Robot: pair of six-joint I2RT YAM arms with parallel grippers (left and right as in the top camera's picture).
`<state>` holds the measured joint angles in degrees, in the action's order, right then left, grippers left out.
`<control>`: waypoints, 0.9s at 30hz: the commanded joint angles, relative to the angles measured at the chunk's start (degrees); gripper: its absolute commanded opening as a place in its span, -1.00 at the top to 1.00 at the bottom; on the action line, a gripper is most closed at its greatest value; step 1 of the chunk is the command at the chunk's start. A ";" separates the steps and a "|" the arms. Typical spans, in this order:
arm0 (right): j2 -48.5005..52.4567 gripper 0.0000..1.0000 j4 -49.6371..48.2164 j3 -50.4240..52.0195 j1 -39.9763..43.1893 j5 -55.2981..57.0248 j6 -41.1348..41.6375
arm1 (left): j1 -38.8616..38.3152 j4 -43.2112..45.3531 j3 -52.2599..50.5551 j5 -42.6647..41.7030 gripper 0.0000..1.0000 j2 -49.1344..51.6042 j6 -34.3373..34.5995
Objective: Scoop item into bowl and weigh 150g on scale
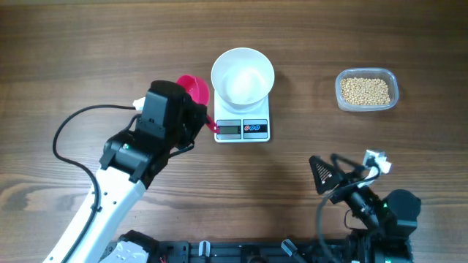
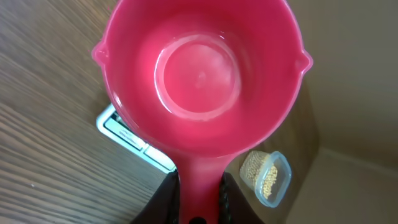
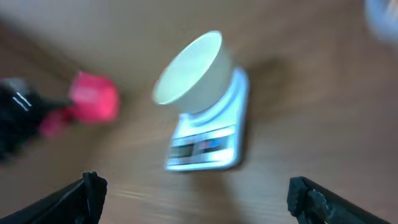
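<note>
White scale (image 1: 252,115) bears a display (image 1: 229,129) too small to read.

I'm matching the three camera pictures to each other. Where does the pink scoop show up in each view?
Overhead: the pink scoop sits upper centre, just left of the white bowl.
Left wrist: it fills most of the frame, empty, with its handle in the left tool.
Right wrist: it is a blurred pink shape at mid-left.
Shared landmark: the scale.
</note>
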<state>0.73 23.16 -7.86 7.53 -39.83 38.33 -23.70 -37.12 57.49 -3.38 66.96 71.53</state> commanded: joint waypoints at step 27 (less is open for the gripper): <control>53.64 -0.74 -14.67 -32.70 -45.66 22.32 1.86 | -1.31 -3.02 0.68 -0.66 0.92 0.22 16.00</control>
<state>47.90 9.56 -36.12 -33.10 -29.17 41.25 -24.71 -40.29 57.49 -4.05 67.07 86.59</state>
